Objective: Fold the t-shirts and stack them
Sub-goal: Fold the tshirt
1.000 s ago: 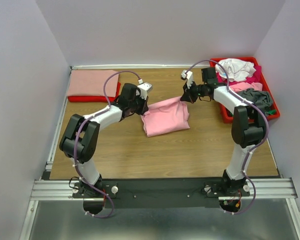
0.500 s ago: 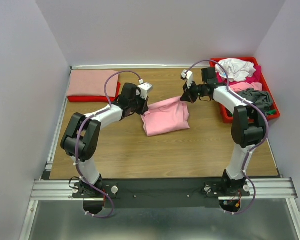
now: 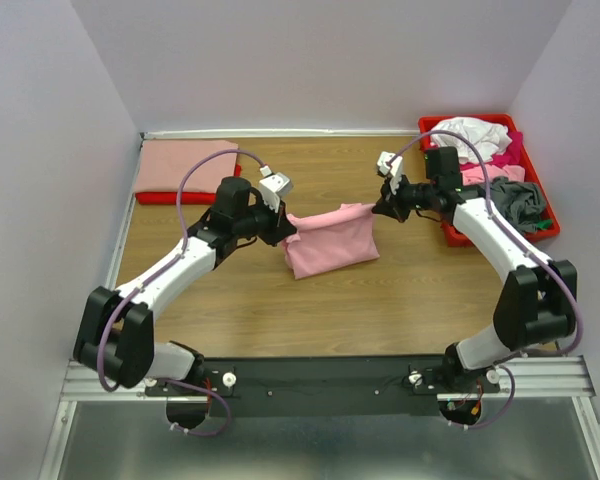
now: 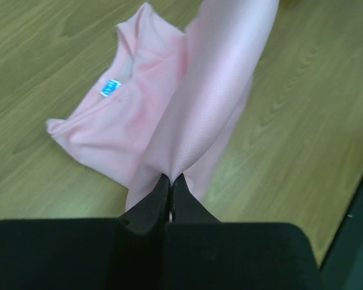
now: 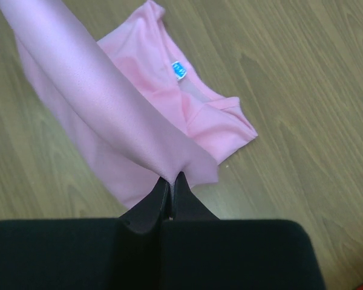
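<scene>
One light pink t-shirt (image 3: 330, 240) lies at the centre of the table (image 3: 380, 310), with bare wood on every side. It is well apart from one folded salmon shirt (image 3: 180, 165) far left and one red tray (image 3: 427, 124) of heaped shirts far right. Two grippers, left gripper (image 4: 170, 181) and right gripper (image 5: 169, 181), each pinch fully closed on its raised edge, which stretches left to right. The collar label (image 4: 111, 87) rests flat.

A wooden table (image 3: 380, 300) with a light brown grain fills the middle of the overhead view. A red tray (image 3: 432, 119) sits in its far right corner, against the right wall. A flat red tray (image 3: 180, 197) lies in the far left corner. Plain pale walls (image 3: 310, 60) close in three sides. A metal rail (image 3: 105, 377) runs along the near edge, carrying a black plate (image 3: 320, 377).
</scene>
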